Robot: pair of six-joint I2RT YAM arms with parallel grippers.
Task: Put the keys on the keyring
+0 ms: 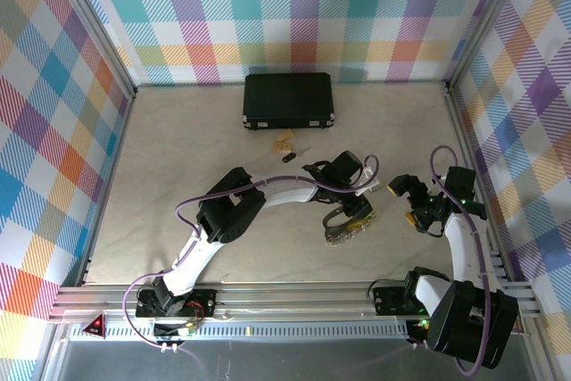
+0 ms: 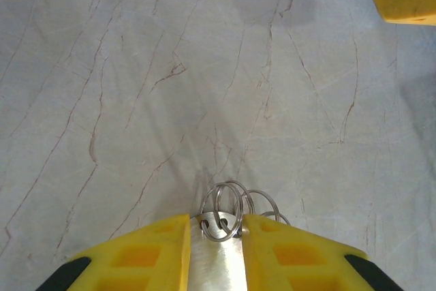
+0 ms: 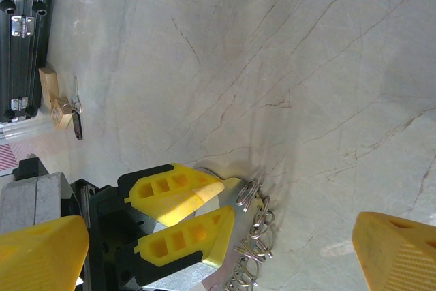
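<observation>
Keyring [image 1: 343, 235]: flat silver metal plate, bright and reflective, with a run of small thin wire rings along its edge. From the left wrist, keyring [image 2: 216, 260] showing as a polished flat strip, several round rings fanned out past its end and threaded through holes in the plate. From the right wrist, keyring [image 3: 257, 231] showing the rings bunched like a short chain beside the plate. Located right of centre on the near half of the worktop [image 1: 178, 149], at the near side of the left gripper's fingers. Resting on the surface or raised off it: cannot tell.

Left gripper [image 1: 351, 218]: yellow fingers a little apart over the plate, its flat face showing in the gap between them.

Right gripper [image 1: 409, 203]: just right of the keyring, apart from it, yellow fingers [image 3: 48, 250] spread wide with nothing between them.

Keys [image 1: 289, 157]: one small black oblong piece, far smaller than the keyring, lying on the worktop farther back and to the left, well apart from the keyring. Same keys [image 3: 78, 127] seen from the right wrist as a dark, slim, rounded slip.

Just beyond the keys: small tan wooden piece [image 1: 283, 141]. Farther still, near the far wall: black rectangular case [image 1: 288, 101] with metal latches along its near edge.
</observation>
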